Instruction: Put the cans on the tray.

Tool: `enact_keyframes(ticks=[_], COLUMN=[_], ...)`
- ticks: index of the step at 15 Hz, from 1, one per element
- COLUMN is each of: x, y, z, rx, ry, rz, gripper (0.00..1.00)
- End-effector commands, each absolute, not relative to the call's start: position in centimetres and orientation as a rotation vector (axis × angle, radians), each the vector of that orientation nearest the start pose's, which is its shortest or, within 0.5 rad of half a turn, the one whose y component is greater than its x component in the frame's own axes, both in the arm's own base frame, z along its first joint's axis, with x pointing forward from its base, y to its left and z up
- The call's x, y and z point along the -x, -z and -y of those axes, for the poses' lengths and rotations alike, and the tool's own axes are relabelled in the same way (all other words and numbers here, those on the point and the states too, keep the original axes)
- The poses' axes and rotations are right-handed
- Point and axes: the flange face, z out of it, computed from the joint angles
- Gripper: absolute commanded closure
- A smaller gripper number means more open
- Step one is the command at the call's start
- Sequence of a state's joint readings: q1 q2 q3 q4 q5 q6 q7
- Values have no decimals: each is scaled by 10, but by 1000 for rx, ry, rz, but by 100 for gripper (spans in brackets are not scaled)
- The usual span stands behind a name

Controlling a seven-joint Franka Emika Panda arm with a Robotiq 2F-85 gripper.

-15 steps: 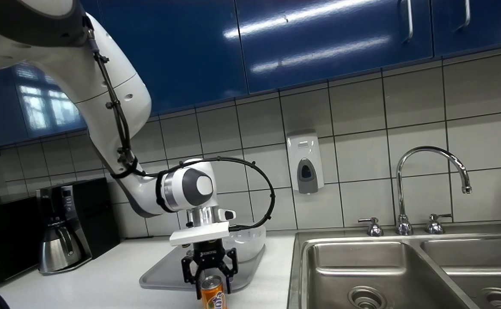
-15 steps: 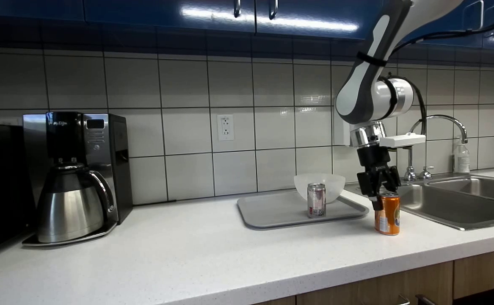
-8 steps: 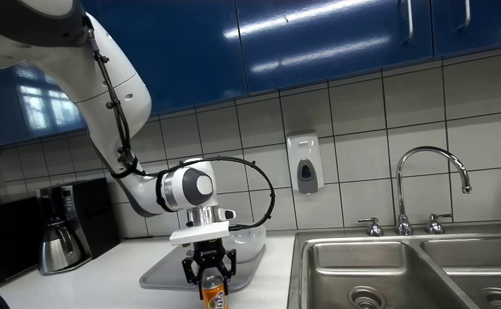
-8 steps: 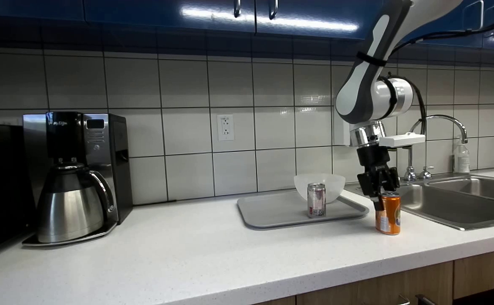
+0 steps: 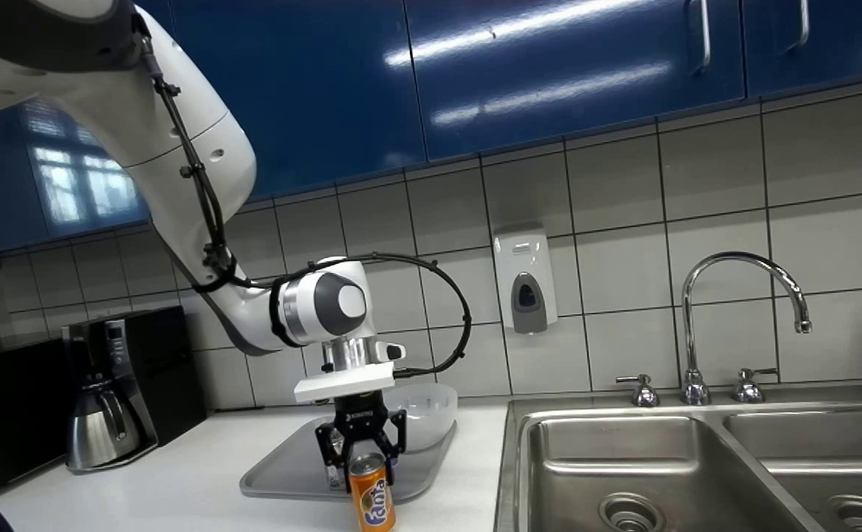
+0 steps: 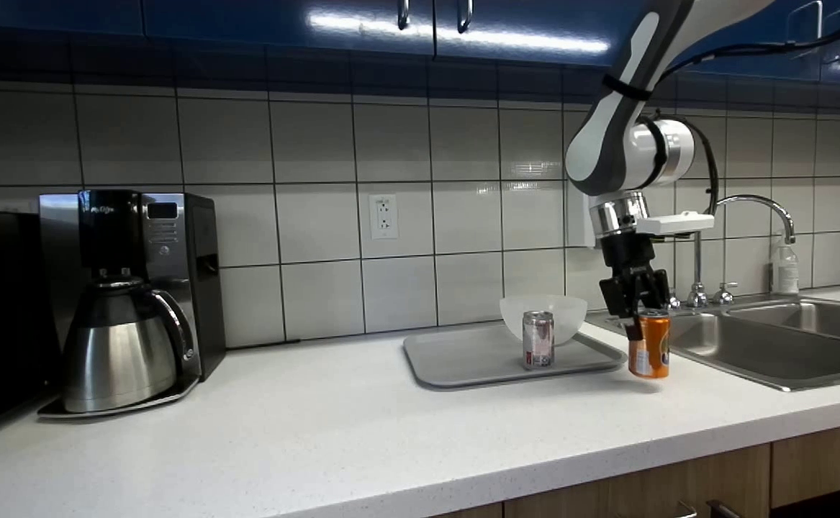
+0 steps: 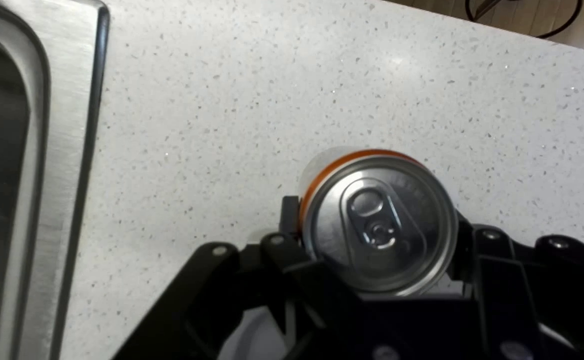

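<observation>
In an exterior view, your gripper (image 6: pixel 646 316) clasps the Fanta can (image 6: pixel 651 349), right; the tray (image 6: pixel 459 357), centre, bears a silvery can (image 6: pixel 538 341).

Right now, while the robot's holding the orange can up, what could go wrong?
The orange can hangs just above the counter, so it might drop if the gripper slips. It could also knock over the grey can standing on the tray, or maybe bump the bowl.
</observation>
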State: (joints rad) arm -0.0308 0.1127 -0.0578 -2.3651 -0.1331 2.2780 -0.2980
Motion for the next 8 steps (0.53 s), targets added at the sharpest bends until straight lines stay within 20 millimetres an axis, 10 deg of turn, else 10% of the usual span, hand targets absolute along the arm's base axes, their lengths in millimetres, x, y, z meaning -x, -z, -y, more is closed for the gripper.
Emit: enact_keyframes(ticks=[1,8], x=[-496,-531], y=[-297,-314], z=[41,35], rx=[3141,3150], ry=[-324,-253], rz=[460,451], gripper=[62,62])
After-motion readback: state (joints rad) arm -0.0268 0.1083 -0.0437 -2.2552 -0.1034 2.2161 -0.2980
